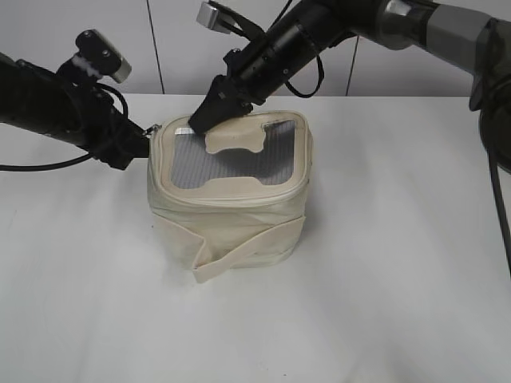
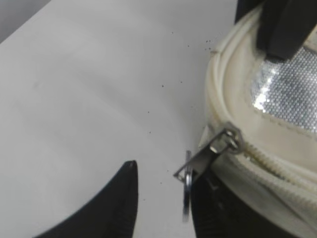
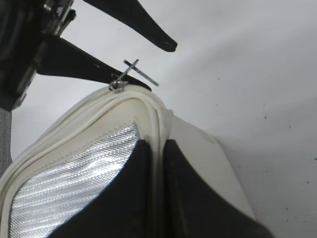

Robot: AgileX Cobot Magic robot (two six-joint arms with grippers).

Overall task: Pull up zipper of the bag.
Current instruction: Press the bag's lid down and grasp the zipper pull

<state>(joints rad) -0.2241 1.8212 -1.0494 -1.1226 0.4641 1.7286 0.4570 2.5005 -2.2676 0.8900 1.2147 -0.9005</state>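
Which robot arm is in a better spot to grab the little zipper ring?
Left. Its open end effector sits right around the zipper pull, while the right end effector is pinching the bag rim.

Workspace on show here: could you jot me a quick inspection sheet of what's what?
Surface: white table, a few dark specks.
Job's things: bag upright; zipper pull sticks out at its corner.
Clutter: nothing seen.
Grippers: left gripper open, pull ring between its fingers; right gripper pinches the lid rim.
Cables: black cable at left arm, loops on right arm.
Surroundings: pale panelled wall.
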